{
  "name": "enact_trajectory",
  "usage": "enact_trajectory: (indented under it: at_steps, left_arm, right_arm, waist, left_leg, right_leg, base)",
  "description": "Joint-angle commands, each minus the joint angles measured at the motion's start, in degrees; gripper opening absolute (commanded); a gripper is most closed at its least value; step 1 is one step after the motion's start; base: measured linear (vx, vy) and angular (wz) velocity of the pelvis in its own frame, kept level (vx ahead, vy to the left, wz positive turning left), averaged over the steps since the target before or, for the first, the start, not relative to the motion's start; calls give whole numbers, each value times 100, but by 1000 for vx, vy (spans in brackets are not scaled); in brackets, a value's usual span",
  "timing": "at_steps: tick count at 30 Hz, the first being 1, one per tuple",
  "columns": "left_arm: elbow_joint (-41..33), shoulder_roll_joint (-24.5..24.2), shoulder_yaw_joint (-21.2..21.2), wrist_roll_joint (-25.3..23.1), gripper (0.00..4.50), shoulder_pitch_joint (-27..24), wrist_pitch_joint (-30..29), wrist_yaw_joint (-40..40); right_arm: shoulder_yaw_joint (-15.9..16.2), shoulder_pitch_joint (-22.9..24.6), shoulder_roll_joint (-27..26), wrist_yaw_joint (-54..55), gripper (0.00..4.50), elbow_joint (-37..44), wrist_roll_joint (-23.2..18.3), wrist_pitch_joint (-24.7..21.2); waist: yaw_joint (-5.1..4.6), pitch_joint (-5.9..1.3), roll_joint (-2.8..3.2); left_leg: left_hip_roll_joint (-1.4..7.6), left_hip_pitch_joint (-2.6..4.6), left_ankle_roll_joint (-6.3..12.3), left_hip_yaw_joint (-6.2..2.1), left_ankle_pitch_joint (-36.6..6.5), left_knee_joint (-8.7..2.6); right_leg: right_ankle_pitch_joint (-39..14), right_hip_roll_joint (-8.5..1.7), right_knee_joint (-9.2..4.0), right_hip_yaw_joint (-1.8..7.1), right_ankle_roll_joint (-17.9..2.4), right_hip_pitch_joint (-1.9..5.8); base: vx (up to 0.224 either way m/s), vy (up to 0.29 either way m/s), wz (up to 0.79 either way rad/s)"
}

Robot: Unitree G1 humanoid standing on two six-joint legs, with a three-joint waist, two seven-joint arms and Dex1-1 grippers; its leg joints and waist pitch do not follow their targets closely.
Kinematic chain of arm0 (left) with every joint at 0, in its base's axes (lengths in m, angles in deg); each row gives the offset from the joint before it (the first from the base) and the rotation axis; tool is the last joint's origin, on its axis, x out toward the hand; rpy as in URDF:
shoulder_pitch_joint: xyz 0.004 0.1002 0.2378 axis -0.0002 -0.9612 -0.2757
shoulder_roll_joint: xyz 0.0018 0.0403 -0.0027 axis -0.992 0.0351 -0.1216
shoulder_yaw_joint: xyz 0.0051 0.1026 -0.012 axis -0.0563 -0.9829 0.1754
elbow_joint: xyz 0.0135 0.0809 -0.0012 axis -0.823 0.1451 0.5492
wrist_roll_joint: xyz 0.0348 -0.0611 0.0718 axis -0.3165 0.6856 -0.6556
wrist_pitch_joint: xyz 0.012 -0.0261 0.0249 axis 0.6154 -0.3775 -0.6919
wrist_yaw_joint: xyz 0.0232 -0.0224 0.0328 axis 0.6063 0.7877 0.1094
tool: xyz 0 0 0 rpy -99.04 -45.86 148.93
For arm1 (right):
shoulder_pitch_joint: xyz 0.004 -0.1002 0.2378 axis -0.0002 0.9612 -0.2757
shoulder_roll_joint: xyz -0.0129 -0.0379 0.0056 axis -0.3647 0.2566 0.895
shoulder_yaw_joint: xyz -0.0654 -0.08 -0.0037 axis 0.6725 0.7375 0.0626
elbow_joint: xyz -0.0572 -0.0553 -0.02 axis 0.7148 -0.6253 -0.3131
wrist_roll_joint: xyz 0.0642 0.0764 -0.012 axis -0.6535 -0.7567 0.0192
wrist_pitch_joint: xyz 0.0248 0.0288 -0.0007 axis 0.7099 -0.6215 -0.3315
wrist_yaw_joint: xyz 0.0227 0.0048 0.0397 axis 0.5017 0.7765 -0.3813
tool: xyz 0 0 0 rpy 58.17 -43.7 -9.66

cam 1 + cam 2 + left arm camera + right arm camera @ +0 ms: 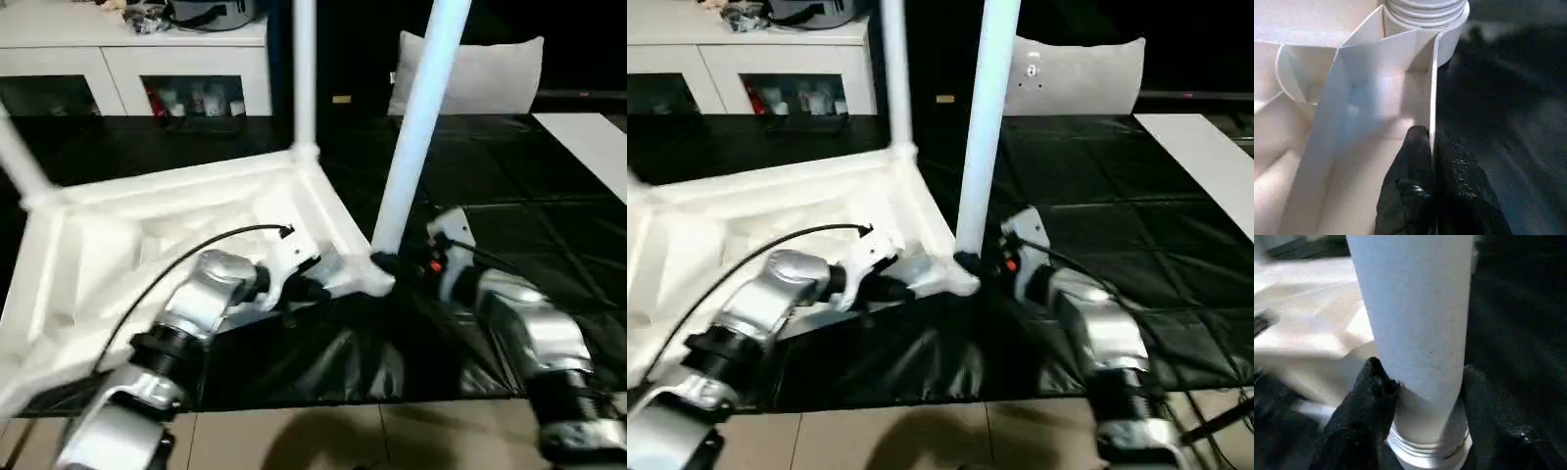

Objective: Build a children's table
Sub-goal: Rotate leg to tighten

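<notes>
A black sheet covers the work table in front of me, and at 11 o'clock in the background I see a white cabinet [127, 69] with glass doors. On the sheet lies the white tabletop [147, 245], upside down with its ribbed underside showing, tilted a little, at about 9 o'clock from the centre. Three white legs rise from its corner sockets: the near leg [416, 127] at 1 o'clock, the far leg [305, 69] at 12 o'clock, and a third leg [20, 162] at the picture's edge at 9 o'clock.

My left gripper [1431, 161] is closed on the thin rim wall of the tabletop, one black finger on each side of it (the wrist view shows this well), just beside the near corner socket [1425, 14].

My right gripper [1420, 396] sits around the bottom part of the near leg, just above its ringed end. Its fingers [1364, 401] stand on both sides of the tube and touch it.
</notes>
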Motion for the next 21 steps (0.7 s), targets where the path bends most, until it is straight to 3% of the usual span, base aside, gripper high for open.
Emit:
enact_trajectory:
  at_steps: [1, 7, 10, 11, 15, 21]
  left_arm:
    - [68, 418, -174, 114, 0, 40, -41, -202]
    - [6, 243, -203, 46, 0, 34, 98, -58]
    - [36, 36, -289, -34, 0, -9, 484, 132]
    - [38, -31, -318, -46, 0, -30, 593, 227]
    - [60, -455, -474, -53, 0, -135, 1137, 884]
    - [-70, -743, -653, 15, 0, -216, 1430, 1541]
  right_arm:
    - [216, -70, -342, 402, 246, -329, 44, 21]
    - [214, 211, -188, -187, 295, 23, -10, 236]
    - [192, 331, 113, -624, 317, 112, -99, 391]
    - [195, 357, 212, -744, 331, 126, -109, 436]
    - [308, 458, 940, -1605, 375, 197, -91, 826]
    - [352, 434, 1344, -2150, 375, 138, -28, 1106]
  waist:
    - [31, -259, -47]
    - [99, -292, -42]
    - [137, -296, -42]
    - [143, -303, -41]
    - [197, -324, -51]
    - [249, -331, -24]
  left_leg:
    - [105, -60, 217, -77, -1469, -443]
    - [149, -83, 380, -37, -1138, -451]
    - [134, -103, 436, -41, -999, -445]
    - [142, -88, 476, -19, -1004, -429]
    - [152, -108, 577, -9, -691, -412]
    - [190, -80, 583, -6, -637, -413]
  right_leg:
    - [-3187, -397, -617, 151, -554, 203]
    - [-1953, -393, -496, 214, -985, 268]
    - [-1878, -414, -499, 209, -1026, 314]
    - [-1832, -411, -490, 222, -1043, 295]
    - [-1344, -404, -425, 207, -1182, 335]
    - [-1021, -412, -379, 199, -1363, 326]
  base:
    - [0, 0, 0]
    - [0, 0, 0]
    - [0, 0, 0]
    - [0, 0, 0]
    - [0, 0, 0]
    - [0, 0, 0]
